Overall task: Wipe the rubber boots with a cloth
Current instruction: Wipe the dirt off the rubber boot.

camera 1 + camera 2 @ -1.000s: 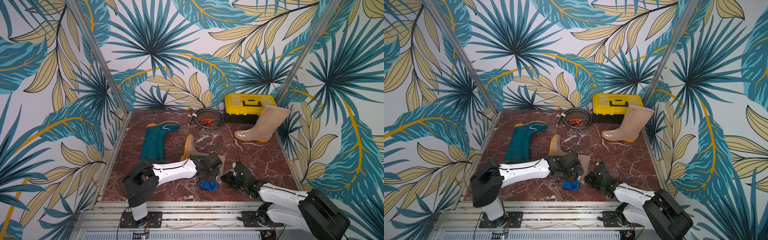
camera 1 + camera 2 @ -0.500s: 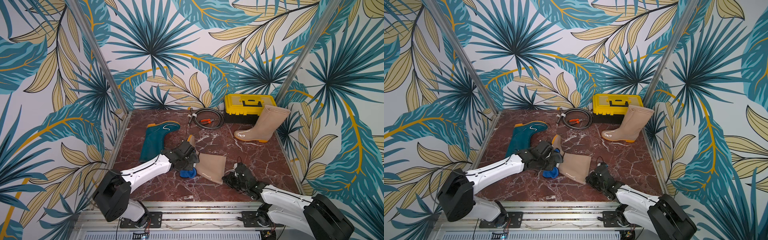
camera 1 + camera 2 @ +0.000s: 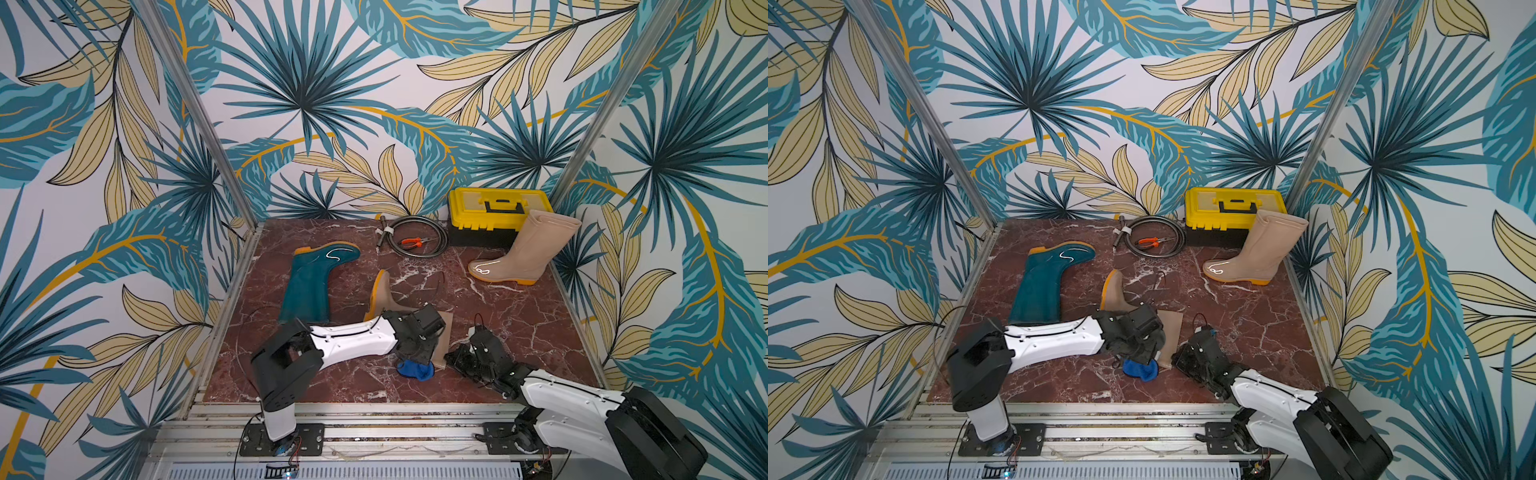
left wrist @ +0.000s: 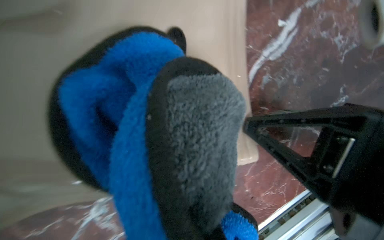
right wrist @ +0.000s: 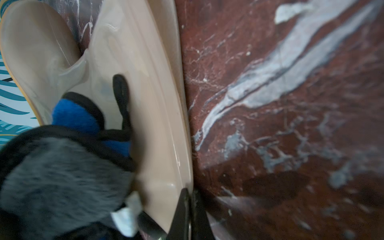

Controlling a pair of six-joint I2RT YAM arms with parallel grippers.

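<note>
Cloth (image 3: 415, 370) back at cuff, tan boot (image 3: 386, 297) flat (cuff frontward)

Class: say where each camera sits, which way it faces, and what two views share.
Top views: high in front, looking down at the marble floor; both arms show.
Left wrist: on left arm, facing the cloth against the lying beige boot; right gripper shows.
Right wrist: on right arm, looking along that boot; own fingertips show.
Wrist views share cloth, boot.
</note>
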